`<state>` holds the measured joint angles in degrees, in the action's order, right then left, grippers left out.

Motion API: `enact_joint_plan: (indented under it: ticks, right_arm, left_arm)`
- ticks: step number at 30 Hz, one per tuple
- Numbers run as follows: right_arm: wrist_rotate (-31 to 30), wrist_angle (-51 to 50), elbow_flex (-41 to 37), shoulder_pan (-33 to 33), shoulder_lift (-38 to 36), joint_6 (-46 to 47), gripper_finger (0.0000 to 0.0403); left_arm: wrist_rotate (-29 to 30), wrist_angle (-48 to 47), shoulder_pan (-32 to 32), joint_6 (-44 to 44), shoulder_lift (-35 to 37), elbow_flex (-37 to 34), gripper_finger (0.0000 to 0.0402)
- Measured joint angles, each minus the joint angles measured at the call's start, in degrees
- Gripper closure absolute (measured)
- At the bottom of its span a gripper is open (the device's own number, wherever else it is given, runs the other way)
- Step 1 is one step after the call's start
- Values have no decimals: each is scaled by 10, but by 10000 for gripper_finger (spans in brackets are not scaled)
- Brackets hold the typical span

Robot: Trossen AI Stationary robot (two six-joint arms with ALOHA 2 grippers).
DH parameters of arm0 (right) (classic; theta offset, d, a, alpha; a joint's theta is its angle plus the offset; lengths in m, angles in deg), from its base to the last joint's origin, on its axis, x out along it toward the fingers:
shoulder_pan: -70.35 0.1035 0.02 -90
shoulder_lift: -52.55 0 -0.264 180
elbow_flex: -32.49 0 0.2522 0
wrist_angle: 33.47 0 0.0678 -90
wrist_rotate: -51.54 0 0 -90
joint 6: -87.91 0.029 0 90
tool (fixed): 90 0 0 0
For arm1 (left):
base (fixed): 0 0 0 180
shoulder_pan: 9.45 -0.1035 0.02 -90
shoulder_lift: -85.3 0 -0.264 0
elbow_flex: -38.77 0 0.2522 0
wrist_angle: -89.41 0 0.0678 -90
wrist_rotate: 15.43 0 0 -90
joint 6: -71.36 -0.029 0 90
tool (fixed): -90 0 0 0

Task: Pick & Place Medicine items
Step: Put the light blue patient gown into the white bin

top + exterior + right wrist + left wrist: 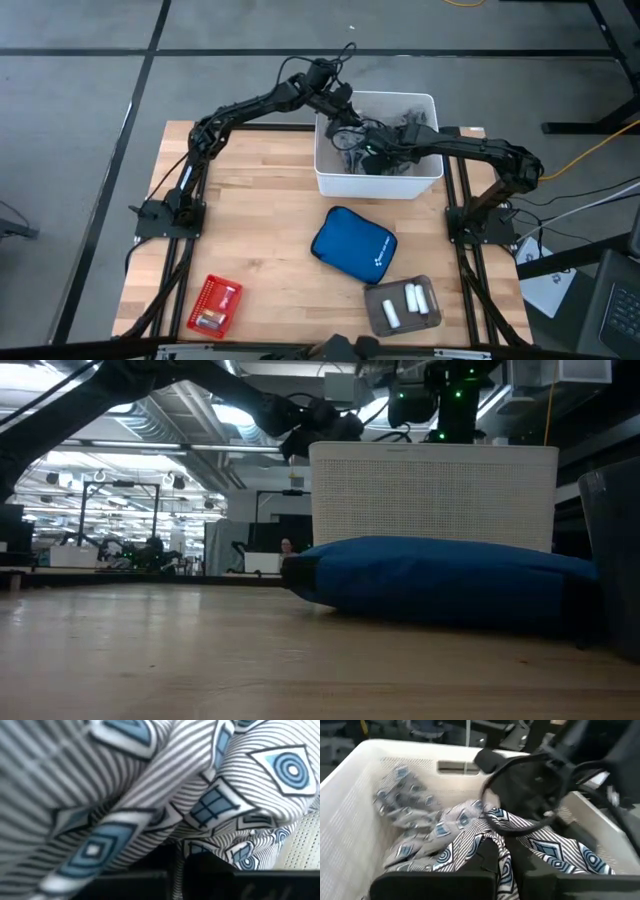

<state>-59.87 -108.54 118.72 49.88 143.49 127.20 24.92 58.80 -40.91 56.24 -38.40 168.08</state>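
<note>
A grey striped cloth with blue squares [445,835] lies bunched inside the white basket [330,182] at the table's far side. Both arms reach into that basket. My left gripper [496,870] is shut on a raised fold of the cloth. My right gripper [179,870] is shut on the cloth as well, pointing steeply down into it. The medicine items, three white cylinders [405,300], lie in a grey tray [378,318] near the front right edge. No gripper is near them. My left gripper pinches a raised fold of the cloth [492,845] between its two fingers, coming in nearly level over the basket's rim. The cloth slopes up to the fingers, and the rest lies in the basket. My right gripper pinches a bunched part of the cloth [176,854] between its fingers from above. How many layers, I cannot tell.
A blue zip pouch [353,245] lies mid-table, in front of the basket. A small red basket [215,305] holding small items stands near the front left. Bare wooden table [250,200] lies between them.
</note>
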Motion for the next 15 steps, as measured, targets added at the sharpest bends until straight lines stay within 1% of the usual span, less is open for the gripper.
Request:
enact_joint_plan:
  ticks: [3, 7, 11, 15]
  right_arm:
    - [0, -10, 3, 0, 0, -12, 373]
    - [-8, -36, 19, 3, 0, -13, 308]
    - [-25, -69, 45, 9, 0, -11, 244]
    - [-36, -103, 79, 16, 0, -9, 197]
  left_arm:
    - [24, -11, 0, 5, 0, 0, 376]
    - [50, -30, -1, -16, 0, 0, 323]
    - [51, -44, -3, -35, 1, 0, 265]
    - [54, -50, -5, -51, 8, 0, 224]
